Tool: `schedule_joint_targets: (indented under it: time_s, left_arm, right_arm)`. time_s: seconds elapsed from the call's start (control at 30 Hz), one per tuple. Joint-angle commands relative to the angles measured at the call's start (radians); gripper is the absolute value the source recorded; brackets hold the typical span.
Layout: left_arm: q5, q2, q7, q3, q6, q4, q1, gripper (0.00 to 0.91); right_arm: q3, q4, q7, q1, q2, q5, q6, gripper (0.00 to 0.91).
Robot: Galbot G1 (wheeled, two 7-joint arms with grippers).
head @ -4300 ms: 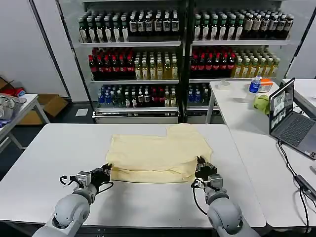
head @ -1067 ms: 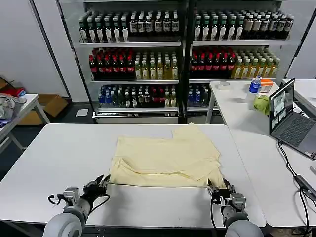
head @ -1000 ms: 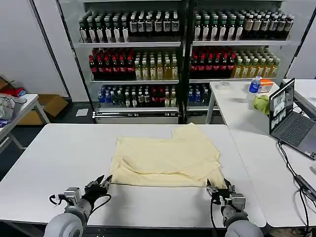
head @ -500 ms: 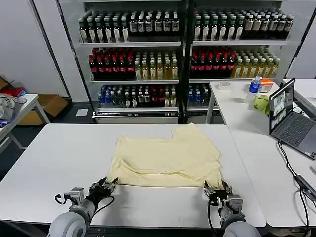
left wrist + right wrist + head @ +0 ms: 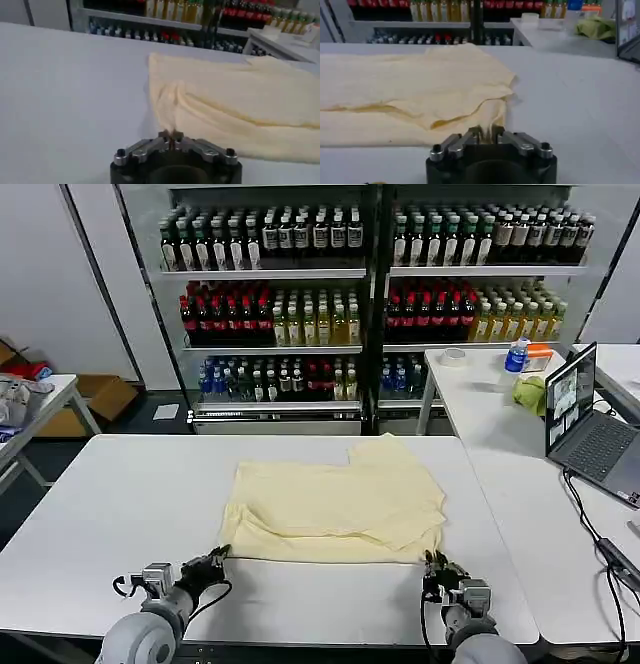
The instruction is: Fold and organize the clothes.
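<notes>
The pale cream-yellow T-shirt (image 5: 335, 499) lies partly folded on the white table (image 5: 120, 504), a folded-over layer along its near edge. At the shirt's near left corner my left gripper (image 5: 212, 562) is shut on a pinch of the fabric. The left wrist view shows the cloth (image 5: 235, 105) running into the left gripper (image 5: 171, 136), whose jaws are closed. My right gripper (image 5: 437, 564) holds the near right corner. In the right wrist view the shirt (image 5: 415, 85) bunches between the fingers of that right gripper (image 5: 486, 131).
A second white table at the right carries an open laptop (image 5: 590, 424), a yellow-green cloth (image 5: 530, 392) and a blue bottle (image 5: 516, 354). Shelves of drink bottles (image 5: 300, 284) stand behind the work table. Bare tabletop spreads to the shirt's left and front.
Both grippers, open just off the shirt's near corners a second ago, have moved in and shut on them. The near corners now pucker slightly toward the fingers.
</notes>
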State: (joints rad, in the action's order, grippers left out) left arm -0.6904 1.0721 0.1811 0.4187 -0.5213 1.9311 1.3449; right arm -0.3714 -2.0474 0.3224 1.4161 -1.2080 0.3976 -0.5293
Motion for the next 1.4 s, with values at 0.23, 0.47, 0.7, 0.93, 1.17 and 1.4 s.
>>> schedule_joint_targets:
  time_s: [0.23, 0.47, 0.7, 0.93, 1.17, 1.4]
  left_arm:
    - [0.007, 0.005, 0.005, 0.034, 0.006, 0.106, 0.123, 0.01]
    - [0.017, 0.005, 0.012, 0.065, 0.011, 0.182, 0.22, 0.01]
    - [0.025, -0.001, 0.016, 0.103, 0.014, 0.249, 0.313, 0.01]
    - [0.038, -0.001, 0.019, 0.138, 0.019, 0.297, 0.437, 0.01]
    - [0.057, -0.016, 0.021, 0.155, 0.022, 0.299, 0.469, 0.01]
    - [0.057, -0.038, 0.019, 0.165, 0.011, 0.287, 0.449, 0.907]
  right_arm:
    - [-0.014, -0.031, -0.005, 0.037, 0.009, -0.003, 0.001, 0.0]
    - [-0.045, -0.087, -0.012, 0.117, 0.023, -0.011, 0.001, 0.0]
    - [-0.06, -0.161, -0.012, 0.199, 0.03, -0.027, 0.001, 0.0]
    - [-0.069, -0.229, -0.019, 0.307, 0.027, -0.068, 0.008, 0.0]
    - [-0.063, -0.258, -0.023, 0.39, 0.02, -0.113, 0.006, 0.0]
    - [-0.059, -0.263, -0.027, 0.422, 0.014, -0.135, -0.016, 0.907]
